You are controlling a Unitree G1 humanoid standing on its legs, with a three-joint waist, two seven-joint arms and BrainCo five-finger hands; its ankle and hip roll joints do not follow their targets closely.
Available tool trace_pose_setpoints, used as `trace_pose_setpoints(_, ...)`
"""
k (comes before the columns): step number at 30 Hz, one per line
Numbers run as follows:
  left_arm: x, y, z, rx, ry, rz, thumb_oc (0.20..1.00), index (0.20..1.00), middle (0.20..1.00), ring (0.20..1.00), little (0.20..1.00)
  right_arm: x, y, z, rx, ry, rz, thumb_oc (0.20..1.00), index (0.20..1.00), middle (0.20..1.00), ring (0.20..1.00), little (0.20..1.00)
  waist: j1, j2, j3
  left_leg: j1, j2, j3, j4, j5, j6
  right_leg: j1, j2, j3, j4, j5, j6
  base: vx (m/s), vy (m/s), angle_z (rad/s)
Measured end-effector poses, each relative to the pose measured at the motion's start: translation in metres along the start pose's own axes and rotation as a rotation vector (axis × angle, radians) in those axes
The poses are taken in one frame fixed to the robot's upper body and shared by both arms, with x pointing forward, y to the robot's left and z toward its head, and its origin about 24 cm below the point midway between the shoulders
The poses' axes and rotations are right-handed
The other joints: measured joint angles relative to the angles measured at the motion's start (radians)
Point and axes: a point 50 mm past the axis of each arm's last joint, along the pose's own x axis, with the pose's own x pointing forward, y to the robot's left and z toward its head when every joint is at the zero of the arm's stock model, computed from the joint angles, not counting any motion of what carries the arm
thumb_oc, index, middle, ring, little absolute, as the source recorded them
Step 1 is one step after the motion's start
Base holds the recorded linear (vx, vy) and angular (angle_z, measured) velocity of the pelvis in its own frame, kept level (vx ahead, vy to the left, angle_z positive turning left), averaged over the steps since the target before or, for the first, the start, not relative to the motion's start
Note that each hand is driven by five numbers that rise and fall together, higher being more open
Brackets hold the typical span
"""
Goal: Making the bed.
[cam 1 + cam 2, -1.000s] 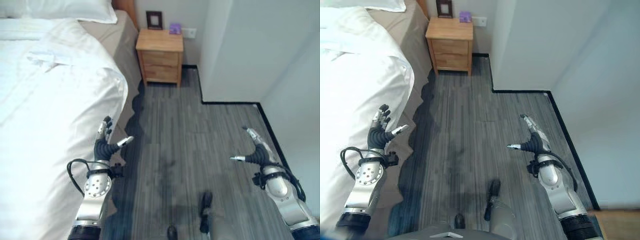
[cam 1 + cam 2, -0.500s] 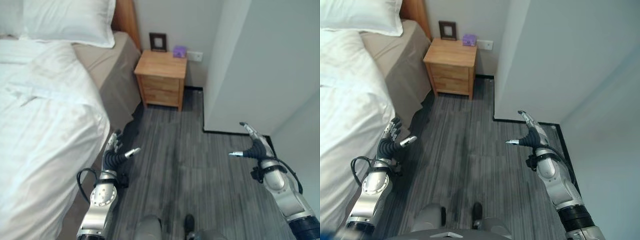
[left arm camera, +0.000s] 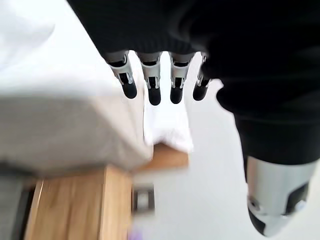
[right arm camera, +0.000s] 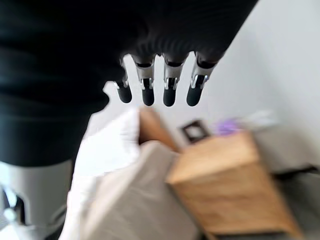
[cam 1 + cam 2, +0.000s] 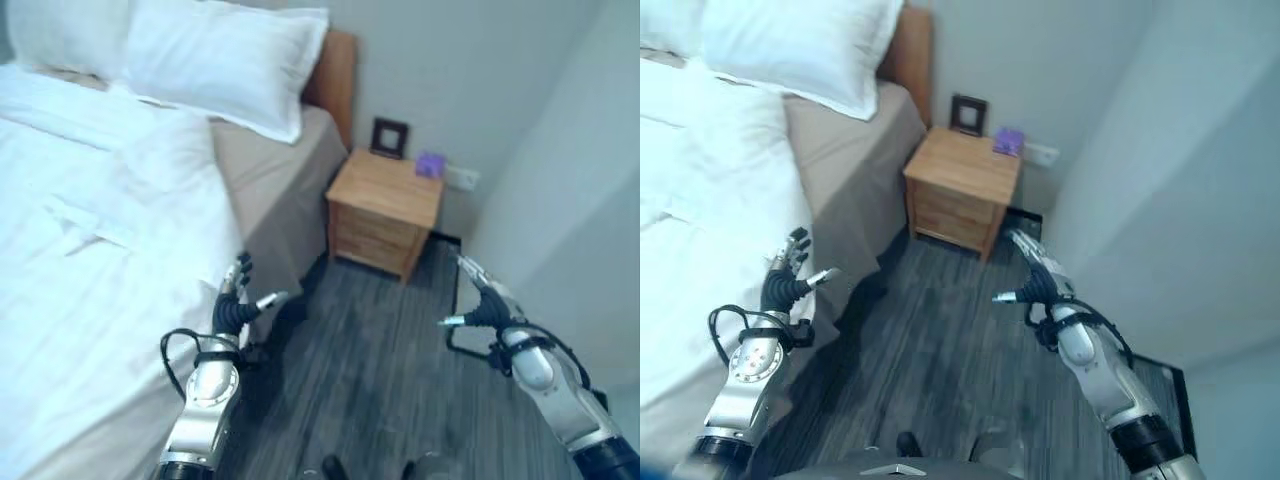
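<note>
- Head camera has swung up and toward the head of the bed over the last second; the whole scene shifted, so that's the camera moving, not the furniture. Floor dominated a second ago; now the pillows (image 5: 215, 60), headboard (image 5: 335, 75) and nightstand (image 5: 385, 212) sit mid-frame.
- Duvet (image 5: 90, 280) lies where it did: crumpled white, folded back short of the pillows, leaving a tan sheet (image 5: 275, 175) exposed along the bed's near side up by the headboard.
- Left hand (image 5: 237, 300) hangs just beside the duvet's edge at the mattress side, fingers straight and spread, thumb out, holding nothing. Same finger spread as 1 s ago.
- Right hand (image 5: 478, 303) is out over the floor (image 5: 370, 400) in front of the nightstand, well apart from the bed, fingers extended, empty.
- Judgement: no grasp yet. This looks like repositioning along the bed toward the head end; the duvet has yet to be pulled up over the bare sheet.
- Left wrist view: fingers (image 3: 151, 85) straight, nothing between them; past them the mattress side and a wooden nightstand edge. Confirms empty, which the head views only suggest.
- Right wrist view: fingers (image 4: 169, 82) straight, no contact; beyond them the nightstand, a small dark frame (image 4: 192, 131) and a purple item (image 4: 229, 125) on it.
- Head views alone give the duvet's layout and both hands' spacing from the bed.
</note>
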Motion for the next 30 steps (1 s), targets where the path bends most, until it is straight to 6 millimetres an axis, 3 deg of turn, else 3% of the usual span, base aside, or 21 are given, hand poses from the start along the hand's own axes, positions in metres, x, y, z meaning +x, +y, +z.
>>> trace_pose_setpoints(1, 0.004, 0.005, 0.005, -0.007, -0.024, 0.033, 1.0, 1.0, 1.0, 1.0, 1.0, 0.0, -0.001, -0.002, 0.0, 0.006, -0.005, 1.0, 1.0, 1.0, 1.0, 1.0, 0.011, 0.027, 0.009, 0.018, 0.029, -0.101, 0.005, -0.003, -0.013, -0.039, 0.031, -0.009, -0.229, 0.013, -0.049, 0.33, -0.274, 2.03)
trace_pose_setpoints(2, 0.005, 0.008, 0.005, -0.005, -0.025, 0.047, 1.0, 1.0, 1.0, 1.0, 1.0, -0.001, -0.001, -0.003, -0.002, 0.011, -0.001, 1.0, 1.0, 1.0, 1.0, 1.0, 0.014, 0.03, 0.011, 0.024, 0.032, -0.115, 0.011, -0.002, -0.014, -0.05, 0.038, 0.0, -0.306, 0.04, -0.058, 0.2, -0.189, 1.86)
trace_pose_setpoints(3, 0.002, 0.015, 0.003, -0.004, -0.02, 0.076, 1.0, 1.0, 1.0, 1.0, 1.0, -0.002, -0.001, -0.004, -0.007, 0.016, 0.002, 1.0, 1.0, 1.0, 1.0, 1.0, 0.011, 0.041, 0.008, 0.037, 0.059, -0.188, 0.012, -0.013, -0.062, -0.048, 0.097, 0.061, -0.509, 0.089, -0.074, 0.24, -0.211, 1.65)
trace_pose_setpoints(6, -0.003, 0.029, -0.001, 0.012, -0.002, 0.128, 1.0, 1.0, 1.0, 1.0, 1.0, 0.002, -0.006, -0.003, -0.009, 0.006, -0.019, 1.0, 1.0, 1.0, 1.0, 1.0, 0.026, 0.012, 0.001, 0.053, 0.091, -0.247, 0.03, -0.06, -0.149, -0.021, 0.183, 0.176, -0.859, 0.249, -0.105, 0.22, -0.179, 1.47)
trace_pose_setpoints(7, -0.004, 0.033, -0.005, 0.016, 0.011, 0.142, 1.0, 1.0, 1.0, 1.0, 1.0, 0.0, -0.005, -0.005, -0.008, 0.015, -0.016, 1.0, 1.0, 1.0, 1.0, 1.0, 0.025, -0.015, -0.008, 0.055, 0.092, -0.293, 0.039, -0.073, -0.167, 0.003, 0.206, 0.277, -0.955, 0.278, -0.096, 0.24, -0.161, 2.33)
trace_pose_setpoints(8, -0.007, 0.041, -0.007, 0.053, 0.027, 0.136, 1.0, 1.0, 1.0, 1.0, 1.0, -0.007, -0.002, -0.008, -0.001, 0.037, -0.007, 1.0, 1.0, 1.0, 1.0, 1.0, 0.016, -0.106, -0.029, 0.068, 0.045, -0.328, 0.067, -0.111, -0.223, 0.062, 0.164, 0.348, -0.944, 0.366, -0.154, 0.28, -0.169, 2.21)
trace_pose_setpoints(9, -0.011, 0.037, -0.015, 0.031, 0.056, 0.142, 1.0, 1.0, 1.0, 1.0, 1.0, -0.007, -0.004, -0.015, -0.011, 0.067, -0.01, 1.0, 1.0, 1.0, 1.0, 1.0, 0.035, -0.078, -0.027, 0.076, 0.089, -0.299, 0.072, -0.15, -0.249, 0.07, 0.194, 0.344, -0.911, 0.403, -0.097, 0.34, -0.229, 1.74)
trace_pose_setpoints(10, -0.018, 0.038, -0.02, 0.031, 0.079, 0.143, 1.0, 1.0, 1.0, 1.0, 1.0, -0.004, -0.006, -0.018, 0.003, 0.088, -0.031, 1.0, 1.0, 1.0, 1.0, 1.0, 0.056, -0.069, -0.033, 0.054, 0.102, -0.301, 0.081, -0.157, -0.243, 0.074, 0.208, 0.372, -0.922, 0.402, -0.127, 0.23, -0.175, 0.78)
trace_pose_setpoints(11, -0.02, 0.042, -0.021, 0.031, 0.088, 0.146, 1.0, 1.0, 1.0, 1.0, 1.0, 0.0, -0.009, -0.017, 0.004, 0.082, -0.048, 1.0, 1.0, 1.0, 1.0, 1.0, 0.066, -0.068, -0.022, 0.031, 0.102, -0.299, 0.073, -0.152, -0.238, 0.089, 0.206, 0.371, -0.935, 0.397, -0.115, 0.19, -0.191, 0.72)
trace_pose_setpoints(13, -0.022, 0.048, -0.024, 0.026, 0.104, 0.171, 1.0, 1.0, 1.0, 1.0, 1.0, 0.011, -0.017, -0.014, -0.005, 0.069, -0.069, 1.0, 1.0, 1.0, 1.0, 1.0, 0.086, -0.049, -0.007, 0.009, 0.116, -0.334, -0.012, -0.067, -0.213, 0.094, 0.235, 0.384, -0.924, 0.393, -0.111, 0.24, -0.255, 0.61)
trace_pose_setpoints(15, -0.017, 0.047, -0.022, 0.03, 0.096, 0.17, 1.0, 1.0, 1.0, 1.0, 1.0, 0.012, -0.021, -0.014, -0.006, 0.066, -0.085, 1.0, 1.0, 1.0, 1.0, 1.0, 0.068, -0.043, 0.004, 0.024, 0.141, -0.38, -0.024, -0.026, -0.221, 0.129, 0.24, 0.382, -0.918, 0.384, -0.11, 0.17, -0.161, 0.83)
trace_pose_setpoints(17, -0.011, 0.043, -0.017, 0.022, 0.069, 0.16, 1.0, 1.0, 1.0, 1.0, 1.0, 0.011, -0.024, -0.015, -0.005, 0.072, -0.096, 1.0, 1.0, 1.0, 1.0, 1.0, 0.044, -0.043, 0.007, 0.03, 0.143, -0.438, -0.025, -0.022, -0.219, 0.16, 0.241, 0.383, -0.921, 0.368, -0.096, 0.18, -0.177, 0.86)
trace_pose_setpoints(19, -0.01, 0.048, -0.019, 0.016, 0.071, 0.19, 1.0, 1.0, 1.0, 1.0, 1.0, 0.018, -0.023, -0.01, 0.024, 0.052, -0.098, 1.0, 1.0, 1.0, 1.0, 1.0, 0.042, -0.047, 0.011, 0.038, 0.153, -0.45, -0.033, -0.026, -0.236, 0.184, 0.235, 0.372, -0.945, 0.336, -0.073, 0.33, -0.286, 0.32)
trace_pose_setpoints(21, -0.016, 0.055, -0.021, 0.021, 0.082, 0.221, 1.0, 1.0, 1.0, 1.0, 1.0, 0.026, -0.024, -0.002, 0.028, 0.02, -0.09, 1.0, 1.0, 1.0, 1.0, 1.0, 0.042, -0.041, 0.012, 0.045, 0.17, -0.459, -0.045, -0.03, -0.255, 0.187, 0.253, 0.364, -0.947, 0.334, -0.073, 0.23, -0.219, -0.01)
trace_pose_setpoints(23, -0.021, 0.064, -0.023, 0.032, 0.093, 0.252, 1.0, 1.0, 1.0, 1.0, 1.0, 0.036, -0.027, 0.013, 0.033, -0.051, -0.096, 1.0, 1.0, 1.0, 1.0, 1.0, 0.059, -0.037, 0.015, 0.043, 0.183, -0.444, -0.034, -0.024, -0.26, 0.182, 0.266, 0.381, -0.946, 0.334, -0.08, -0.03, -0.136, 0.04)
trace_pose_setpoints(25, 0.005, 0.049, -0.01, -0.061, 0.032, 0.227, 1.0, 1.0, 1.0, 1.0, 1.0, 0.04, -0.038, 0.016, 0.018, -0.069, -0.117, 1.0, 1.0, 1.0, 1.0, 1.0, 0.056, -0.076, 0.038, -0.192, 0.137, -0.395, 0.235, 0.007, -0.264, 0.183, 0.197, 0.257, -0.943, 0.335, -0.085, -0.06, -0.104, 1.53)
trace_pose_setpoints(26, 0.012, 0.041, -0.004, -0.091, 0.003, 0.207, 1.0, 1.0, 1.0, 1.0, 1.0, 0.043, -0.043, 0.017, -0.01, -0.081, -0.11, 1.0, 1.0, 1.0, 1.0, 1.0, 0.048, -0.08, 0.037, -0.238, 0.138, -0.326, 0.28, 0.011, -0.259, 0.176, 0.182, 0.21, -0.944, 0.326, -0.103, 0.04, -0.03, 1.98)
trace_pose_setpoints(27, 0.015, 0.041, 0.002, -0.092, -0.027, 0.202, 1.0, 1.0, 1.0, 1.0, 1.0, 0.054, -0.051, 0.026, -0.033, -0.122, -0.126, 1.0, 1.0, 1.0, 1.0, 1.0, 0.047, -0.058, 0.04, -0.28, 0.186, -0.128, 0.271, 0.012, -0.244, 0.173, 0.184, 0.149, -0.949, 0.321, -0.124, 0.2, 0.075, 1.66)
trace_pose_setpoints(28, 0.016, 0.045, 0.002, -0.082, -0.024, 0.227, 1.0, 1.0, 1.0, 1.0, 1.0, 0.063, -0.059, 0.029, -0.045, -0.126, -0.161, 1.0, 1.0, 1.0, 1.0, 1.0, 0.071, -0.039, 0.05, -0.289, 0.189, -0.014, 0.169, 0.033, -0.217, 0.161, 0.18, 0.117, -0.948, 0.318, -0.124, 0.25, 0.152, 1.15)
trace_pose_setpoints(30, 0.015, 0.053, -0.002, -0.052, 0.006, 0.231, 1.0, 1.0, 1.0, 1.0, 1.0, 0.064, -0.06, 0.024, -0.052, -0.097, -0.161, 1.0, 1.0, 1.0, 1.0, 1.0, 0.069, -0.039, 0.05, -0.259, 0.178, 0.038, 0.103, 0.071, -0.195, 0.163, 0.163, 0.091, -0.948, 0.319, -0.119, 0.22, 0.168, 0.66)
